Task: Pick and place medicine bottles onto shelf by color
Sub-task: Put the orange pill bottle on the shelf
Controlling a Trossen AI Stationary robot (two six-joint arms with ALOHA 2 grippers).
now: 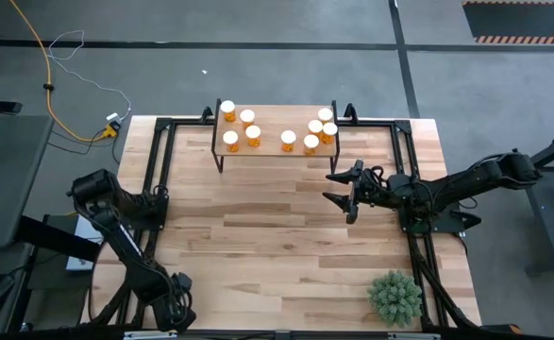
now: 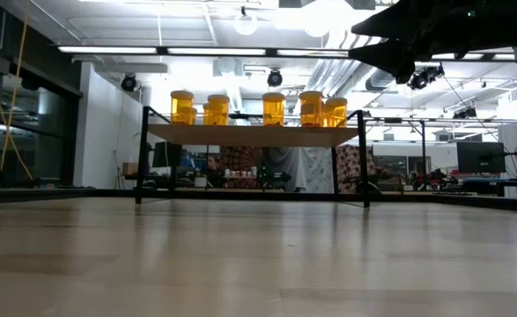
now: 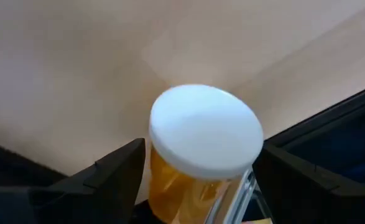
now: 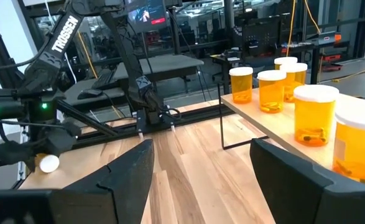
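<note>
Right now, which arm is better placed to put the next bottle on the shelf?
The left. Its pincer is open around a white-capped bottle near the table's front-left corner. The right pincer hangs open and empty just in front of the shelf.

Lighting was even and bright overhead. Ceiling lamps (image 2: pixel 245 24) flared white in low view, table (image 2: pixel 240 264) foreground soft. Left wrist view blurred, bottle cap (image 3: pixel 206 130) washed out. Shadows faint.
</note>
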